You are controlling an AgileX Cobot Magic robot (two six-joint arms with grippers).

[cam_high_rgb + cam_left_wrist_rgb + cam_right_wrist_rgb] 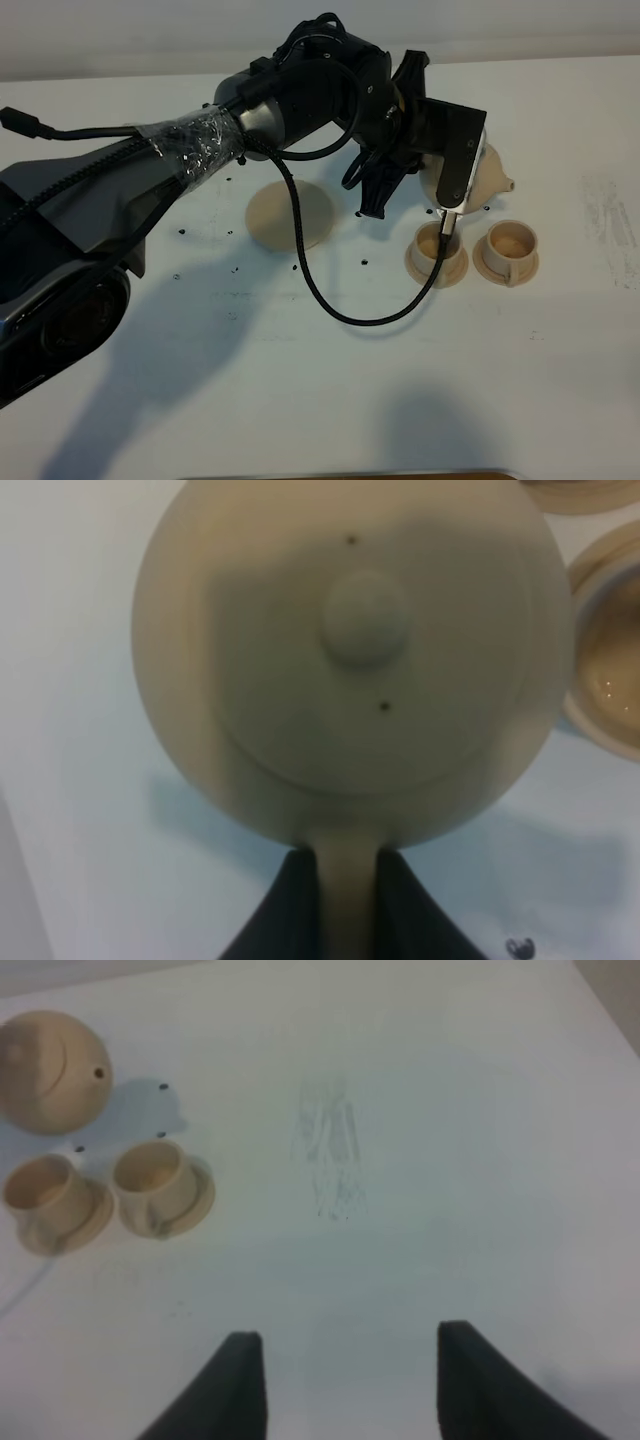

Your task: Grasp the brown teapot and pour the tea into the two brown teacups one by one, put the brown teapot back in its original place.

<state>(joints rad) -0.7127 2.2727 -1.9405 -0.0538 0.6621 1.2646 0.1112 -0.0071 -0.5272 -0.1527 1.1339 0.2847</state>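
Your brown teapot (pixel 492 172) is off the large saucer (pixel 265 220) and held by your left claw (pixel 345 880). In the high view it sits just behind the left-hand teacup (pixel 437 250) and the right-hand teacup (pixel 512 250). Its spout (pixel 510 183) points toward the right of that view.

Left wrist camera: the lid and its knob (pixel 365 615) face the lens squarely. The loop handle (pixel 345 910) runs between the two dark fingers (pixel 290 920), which press it from either side, so the claw is closed on the handle. The pot's shadow falls offset on the white surface (pixel 300 400), so the pot looks lifted clear. Tilt: cannot tell.

Both teacups stand upright on their own small saucers, side by side and just apart. The large saucer lies flat with nothing on it, well to the left of the cups in the high view.

Your left arm (pixel 150 170) enters from the lower left of the high view and stretches across the surface, passing over the far side of the large saucer. The wrist bends down onto the pot. A black cable (pixel 330 300) hangs from the arm in a loop, its end beside the left-hand teacup. Small black specks (pixel 185 232) dot the surface around the saucer.

Your right claw (pixel 345 1390) has its fingers spread wide with nothing between them. It hovers over bare surface, well apart from the cups and pot. Faint grey scuff marks (pixel 330 1160) lie ahead of it.
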